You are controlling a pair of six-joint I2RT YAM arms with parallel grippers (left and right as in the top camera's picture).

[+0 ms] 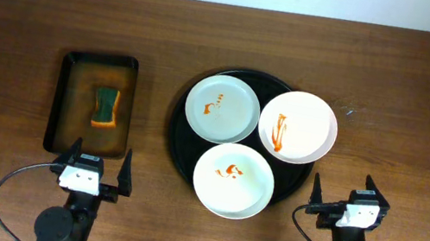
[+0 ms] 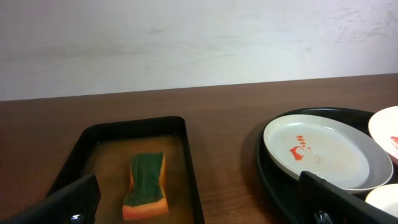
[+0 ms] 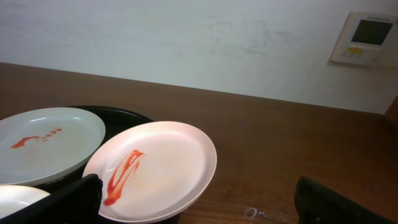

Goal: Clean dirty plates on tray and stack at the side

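Three smeared plates (image 1: 233, 179) crowd the tray (image 1: 175, 144); left gripper (image 1: 101, 157) and right gripper (image 1: 342, 187) both hang spread, empty, and lifting one plate could drag a touching neighbour off.

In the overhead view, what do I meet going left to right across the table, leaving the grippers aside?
Rectangular tray holding the sponge → grey plate → plate with the long red streak, both plates on the round black tray.
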